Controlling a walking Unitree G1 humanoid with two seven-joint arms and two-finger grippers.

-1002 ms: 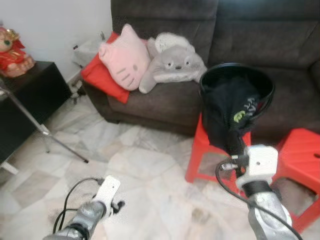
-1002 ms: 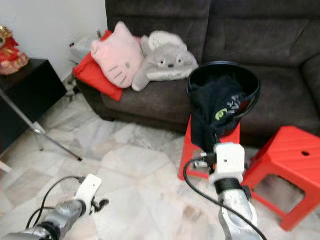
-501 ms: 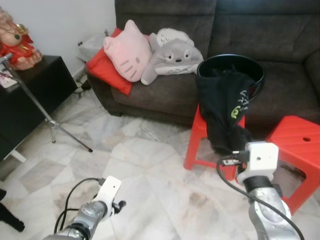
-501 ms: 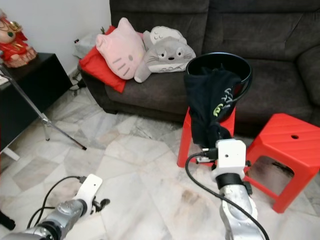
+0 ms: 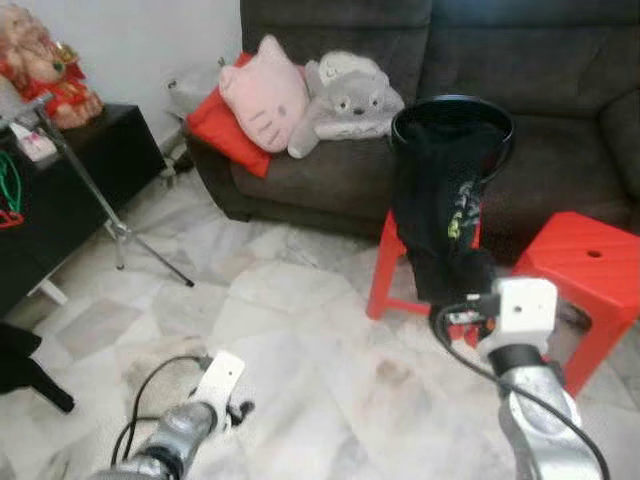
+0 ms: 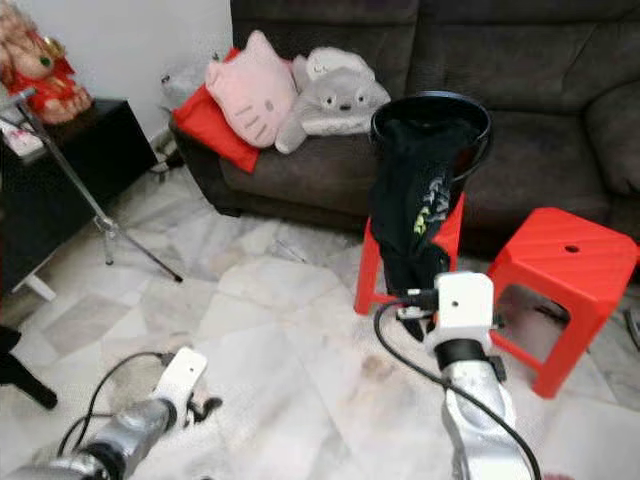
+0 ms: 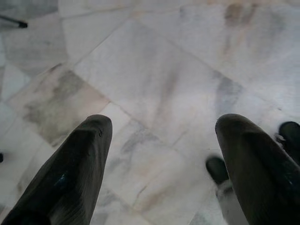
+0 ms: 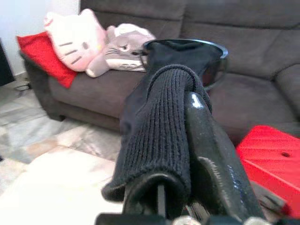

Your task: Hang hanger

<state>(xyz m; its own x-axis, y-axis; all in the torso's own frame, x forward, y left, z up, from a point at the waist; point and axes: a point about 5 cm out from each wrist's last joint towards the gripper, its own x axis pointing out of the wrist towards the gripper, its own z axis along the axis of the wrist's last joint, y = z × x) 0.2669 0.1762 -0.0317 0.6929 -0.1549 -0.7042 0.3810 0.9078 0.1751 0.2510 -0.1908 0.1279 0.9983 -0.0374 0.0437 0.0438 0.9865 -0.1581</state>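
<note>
Your right gripper (image 8: 173, 154) is clamped on the ribbed black knit garment (image 6: 415, 200) trailing from the round black basket (image 6: 431, 108) straight ahead; left gripper (image 7: 159, 154) hangs spread over floor.

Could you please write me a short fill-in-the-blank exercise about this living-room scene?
1. The right gripper is shut on the ribbed hem of a ____ garment.
2. The garment hangs out of a black basket standing on a ____ stool.
3. The left gripper is ____, over the marble floor.

Missing words: black; red; open
</note>
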